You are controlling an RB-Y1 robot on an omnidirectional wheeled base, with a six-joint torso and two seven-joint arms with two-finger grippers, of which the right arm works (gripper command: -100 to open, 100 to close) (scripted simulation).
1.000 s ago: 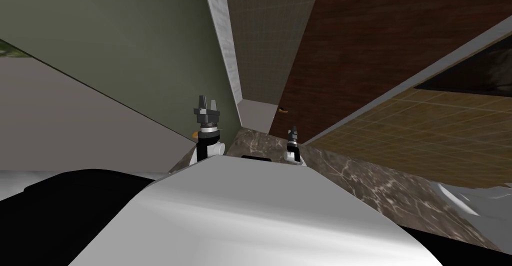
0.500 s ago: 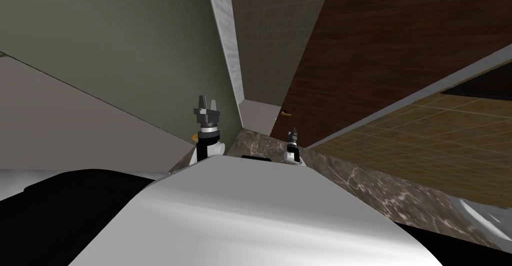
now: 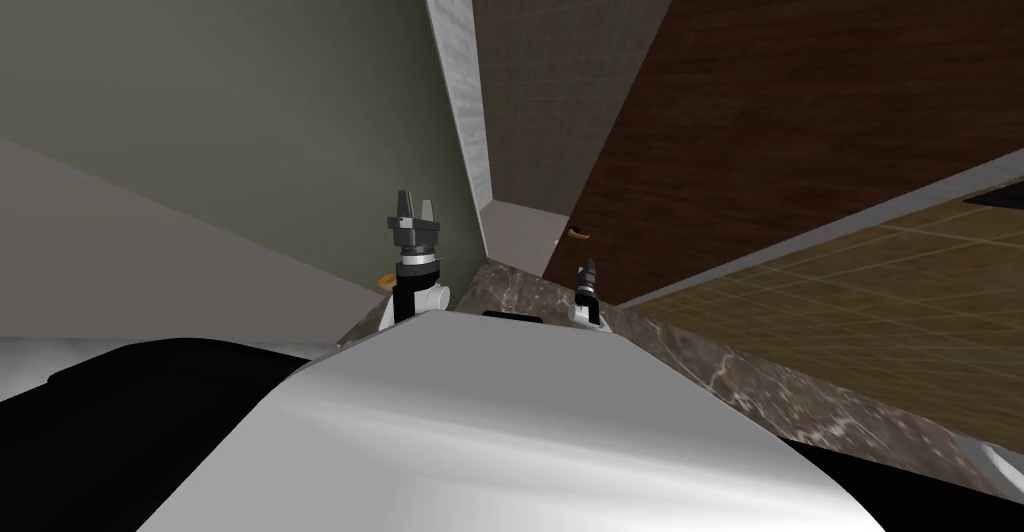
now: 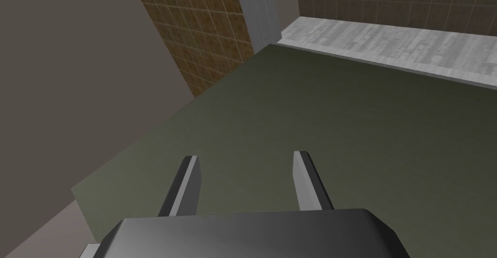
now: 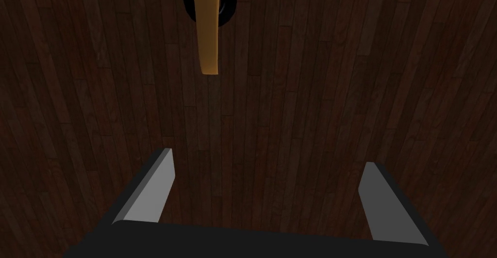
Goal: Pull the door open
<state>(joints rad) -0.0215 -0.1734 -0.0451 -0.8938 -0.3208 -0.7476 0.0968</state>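
While I am facing the dark wooden door [image 3: 780,106], my right gripper [image 5: 269,162] is hovering near its face, fingers spread wide and holding nothing; my left gripper [image 4: 245,156] is idling by the green door [image 3: 250,86], fingers apart. Closing now would likely be grabbing air, I am judging: the orange lever handle [image 5: 207,32] is lying beyond the fingertips, long axis along the door, free end pointing toward the gripper.
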